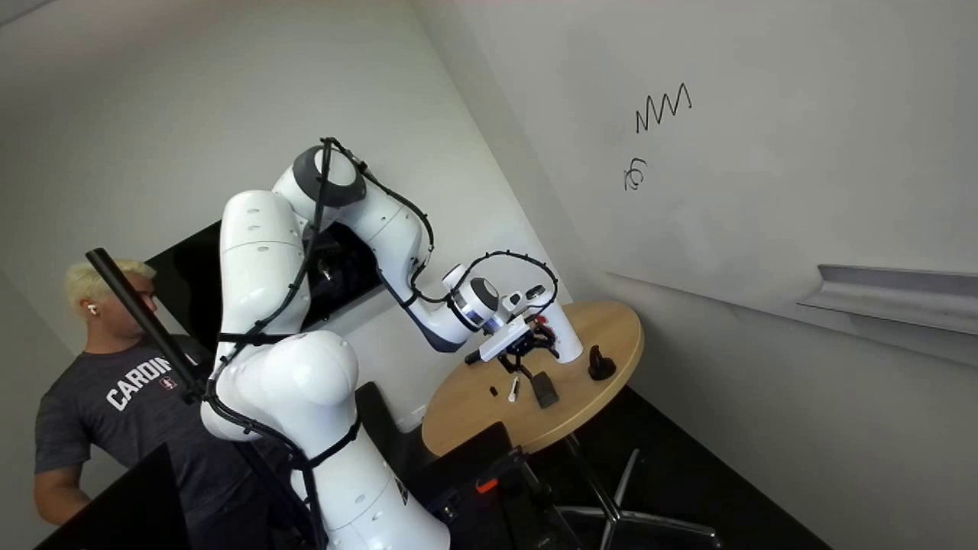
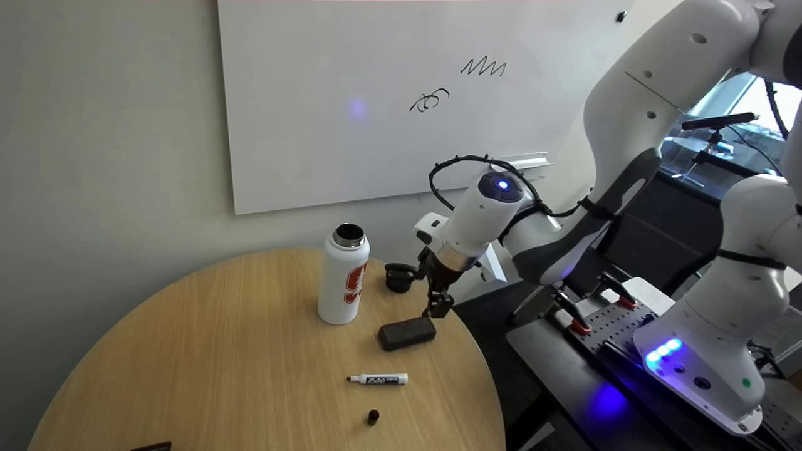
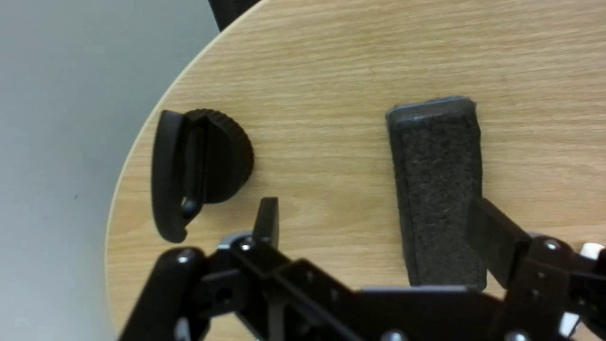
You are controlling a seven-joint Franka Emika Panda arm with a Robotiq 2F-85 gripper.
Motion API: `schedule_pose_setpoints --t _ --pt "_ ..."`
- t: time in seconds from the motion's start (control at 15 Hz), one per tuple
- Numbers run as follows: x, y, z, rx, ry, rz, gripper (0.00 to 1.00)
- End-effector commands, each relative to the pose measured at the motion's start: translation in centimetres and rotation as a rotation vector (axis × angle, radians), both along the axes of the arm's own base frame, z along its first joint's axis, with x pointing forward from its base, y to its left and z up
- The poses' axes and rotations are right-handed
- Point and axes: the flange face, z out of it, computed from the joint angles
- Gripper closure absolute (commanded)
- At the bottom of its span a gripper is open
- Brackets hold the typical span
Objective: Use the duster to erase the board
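Note:
The duster, a dark grey-black rectangular block, lies flat on the round wooden table in both exterior views (image 1: 545, 390) (image 2: 407, 333) and in the wrist view (image 3: 438, 189). My gripper (image 3: 378, 220) is open and empty above the table. In the wrist view its right finger overlaps the duster's right edge, and its left finger stands over bare wood between duster and black lid. The gripper also shows in both exterior views (image 1: 527, 357) (image 2: 437, 308); it is not touching the duster. The white board (image 1: 772, 176) (image 2: 326, 138) carries a dark zigzag and a looped scribble.
A white open bottle (image 2: 341, 282) and a black lid (image 2: 400, 277) (image 3: 218, 156) stand near the duster. A marker (image 2: 379, 379) and its small cap (image 2: 373, 417) lie on the table (image 2: 219, 351). A grey ledge (image 1: 901, 294) is on the board. A person (image 1: 130, 397) sits behind the arm.

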Motion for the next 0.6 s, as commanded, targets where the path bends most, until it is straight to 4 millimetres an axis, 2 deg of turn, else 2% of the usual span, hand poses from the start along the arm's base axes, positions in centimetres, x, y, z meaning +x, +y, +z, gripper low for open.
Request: schedule_pose_setpoints --t 0.0,0.27,0.53 --pt "-1.3 -2.8 5.1 0.017 -0.045 -0.001 0.0" --pt "-1.8 -5.0 10.0 0.041 -0.094 0.031 0.0" --pt "-2.0 -6.5 13.2 0.067 -0.123 0.047 0.0"
